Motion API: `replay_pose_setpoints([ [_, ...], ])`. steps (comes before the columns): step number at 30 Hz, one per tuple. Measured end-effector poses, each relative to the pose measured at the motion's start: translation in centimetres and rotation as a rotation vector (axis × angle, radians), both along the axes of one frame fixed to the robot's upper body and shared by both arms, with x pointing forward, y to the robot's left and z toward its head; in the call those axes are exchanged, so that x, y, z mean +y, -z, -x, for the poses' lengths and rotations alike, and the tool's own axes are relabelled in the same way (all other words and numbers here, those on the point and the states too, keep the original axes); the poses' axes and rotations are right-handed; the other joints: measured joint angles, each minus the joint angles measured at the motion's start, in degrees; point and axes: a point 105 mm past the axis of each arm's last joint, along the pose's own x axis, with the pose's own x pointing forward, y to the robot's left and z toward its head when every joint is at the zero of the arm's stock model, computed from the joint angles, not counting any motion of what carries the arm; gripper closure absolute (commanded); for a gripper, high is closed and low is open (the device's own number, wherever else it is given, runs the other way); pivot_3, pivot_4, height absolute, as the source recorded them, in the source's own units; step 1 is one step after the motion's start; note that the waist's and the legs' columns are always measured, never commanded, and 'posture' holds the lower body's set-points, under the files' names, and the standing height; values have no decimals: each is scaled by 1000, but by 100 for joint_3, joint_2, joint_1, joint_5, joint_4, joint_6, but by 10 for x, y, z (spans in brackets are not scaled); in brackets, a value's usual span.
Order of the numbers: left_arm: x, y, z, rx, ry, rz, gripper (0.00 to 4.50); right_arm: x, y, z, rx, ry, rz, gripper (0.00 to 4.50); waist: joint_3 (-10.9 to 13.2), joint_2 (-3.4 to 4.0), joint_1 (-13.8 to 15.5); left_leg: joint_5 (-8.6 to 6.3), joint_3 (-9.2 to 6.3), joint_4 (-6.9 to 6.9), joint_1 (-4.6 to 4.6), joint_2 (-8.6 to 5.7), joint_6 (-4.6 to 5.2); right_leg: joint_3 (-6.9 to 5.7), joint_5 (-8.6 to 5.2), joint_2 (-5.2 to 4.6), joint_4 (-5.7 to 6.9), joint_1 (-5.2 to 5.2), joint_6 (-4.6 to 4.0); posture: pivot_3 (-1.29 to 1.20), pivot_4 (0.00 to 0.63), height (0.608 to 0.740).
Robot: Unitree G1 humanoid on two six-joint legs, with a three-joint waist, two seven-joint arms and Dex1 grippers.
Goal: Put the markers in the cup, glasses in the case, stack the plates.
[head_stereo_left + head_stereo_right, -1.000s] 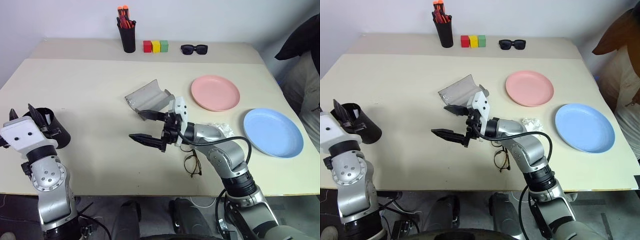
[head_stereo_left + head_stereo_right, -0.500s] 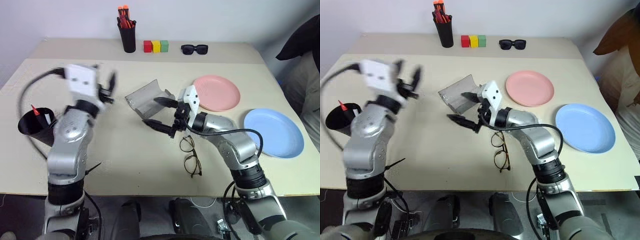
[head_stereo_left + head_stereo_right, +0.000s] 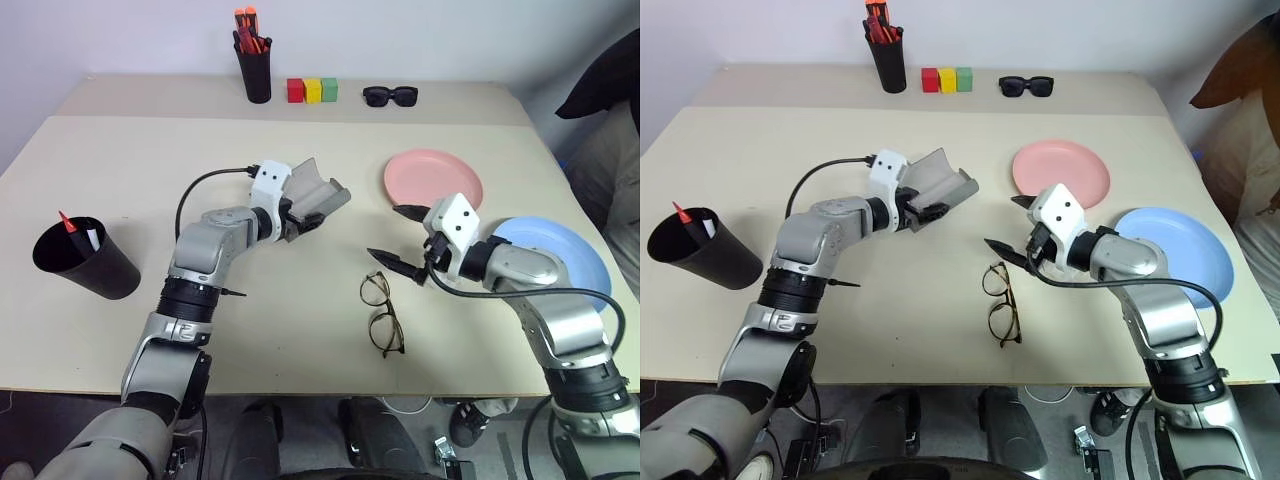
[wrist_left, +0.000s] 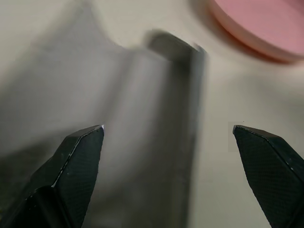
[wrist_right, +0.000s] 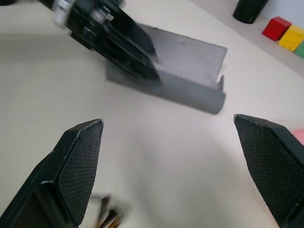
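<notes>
The left claw (image 3: 296, 222) stood spread wide at the near-left edge of the open grey case (image 3: 310, 195), its fingers straddling the shell without pinching it. The right claw (image 3: 402, 240) hovered equally spread and empty above the tabletop (image 3: 200, 150), just right of the glasses (image 3: 380, 314), which lay folded near the front edge. Both markers (image 3: 78, 230) already stood in the cup (image 3: 82, 262) at far left, so the glasses step seemed in hand. Next, the left claw should probably steady the case while the right lowers onto the frame. The pink plate (image 3: 433, 185) and blue plate (image 3: 560, 262) lay unstacked at right.
</notes>
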Motion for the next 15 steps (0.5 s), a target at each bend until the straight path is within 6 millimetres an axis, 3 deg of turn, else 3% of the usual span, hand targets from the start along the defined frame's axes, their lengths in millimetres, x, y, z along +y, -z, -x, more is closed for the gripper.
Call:
replay_pose_setpoints([
  [3,-6,3,3,10,45,-3,37,-3,0,4,0,10,-13,0,0,0,3,0,0,5,1,-1,0,3,1,0,4,2,0,0,150,740],
  [6,-8,3,4,9,65,5,801,-6,0,6,-2,23,-19,0,0,0,10,0,0,10,2,-1,0,2,1,0,5,5,0,0,150,740],
  [13,-10,3,5,-13,93,-19,4302,-16,13,14,22,40,-28,0,0,0,44,0,-1,10,3,-2,0,2,1,-1,5,7,1,0,150,740],
  [15,-9,5,8,-45,130,-57,4302,-15,12,14,14,35,-29,0,0,0,30,0,0,10,5,-2,0,3,1,-1,6,7,1,0,150,740],
])
